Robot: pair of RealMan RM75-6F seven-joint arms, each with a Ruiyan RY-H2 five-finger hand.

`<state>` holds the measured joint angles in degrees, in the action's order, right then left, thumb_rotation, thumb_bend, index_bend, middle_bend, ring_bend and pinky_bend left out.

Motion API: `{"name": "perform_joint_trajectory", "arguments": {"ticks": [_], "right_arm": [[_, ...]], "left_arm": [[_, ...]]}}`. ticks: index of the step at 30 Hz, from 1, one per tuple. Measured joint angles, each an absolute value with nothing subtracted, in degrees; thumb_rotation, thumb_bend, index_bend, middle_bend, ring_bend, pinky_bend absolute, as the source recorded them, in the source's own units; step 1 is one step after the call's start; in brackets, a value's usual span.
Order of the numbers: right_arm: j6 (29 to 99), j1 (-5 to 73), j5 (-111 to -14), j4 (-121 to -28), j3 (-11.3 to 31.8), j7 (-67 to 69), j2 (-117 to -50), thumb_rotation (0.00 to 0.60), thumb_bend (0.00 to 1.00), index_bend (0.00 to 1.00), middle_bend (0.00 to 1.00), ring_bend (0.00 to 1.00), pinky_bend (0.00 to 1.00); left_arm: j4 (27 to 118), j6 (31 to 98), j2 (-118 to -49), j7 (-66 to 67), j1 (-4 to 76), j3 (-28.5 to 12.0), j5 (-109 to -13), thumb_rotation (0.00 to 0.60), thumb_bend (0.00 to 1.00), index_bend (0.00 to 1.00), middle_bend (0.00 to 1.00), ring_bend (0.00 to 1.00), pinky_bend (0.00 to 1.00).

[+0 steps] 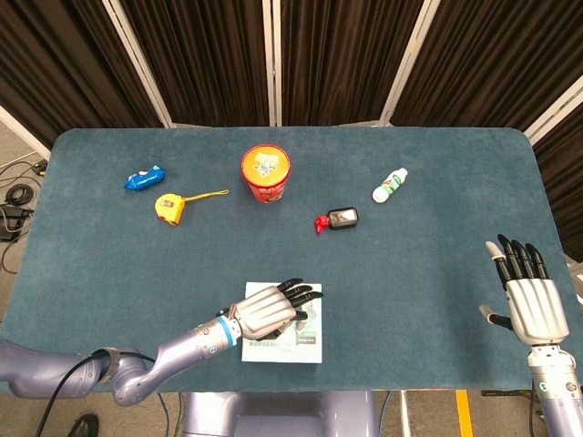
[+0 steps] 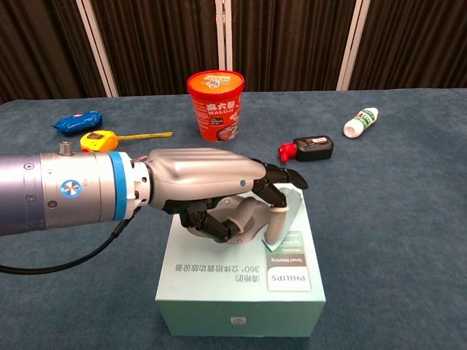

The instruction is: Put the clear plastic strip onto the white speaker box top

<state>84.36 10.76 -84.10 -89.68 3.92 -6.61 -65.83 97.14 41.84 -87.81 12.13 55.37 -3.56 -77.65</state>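
The white speaker box lies at the near table edge, top face up. My left hand hovers low over that top with its fingers pointing right. The clear plastic strip stands nearly upright under the fingertips, pinched between the thumb and a finger. Its lower end touches the box top beside the printed label. In the head view the strip is hardly visible under the hand. My right hand is held up at the near right of the table, fingers spread, with nothing in it.
Further back stand an orange noodle cup, a yellow tape measure, a blue packet, a small black-and-red device and a white bottle with a green label.
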Motion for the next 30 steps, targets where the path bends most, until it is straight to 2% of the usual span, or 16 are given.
{"name": "perform_joint_trajectory", "arguments": {"ticks": [30], "right_arm": [[83.77,10.02,-84.57,-89.84,4.85,-6.70,-65.80,0.600,0.00,0.06,0.00,0.00,0.00]], "left_arm": [[97.80,43.18,-87.03,9.75,54.34,-2.11,-80.84,0.600,1.00,0.44,0.00,0.00,0.00]]}}
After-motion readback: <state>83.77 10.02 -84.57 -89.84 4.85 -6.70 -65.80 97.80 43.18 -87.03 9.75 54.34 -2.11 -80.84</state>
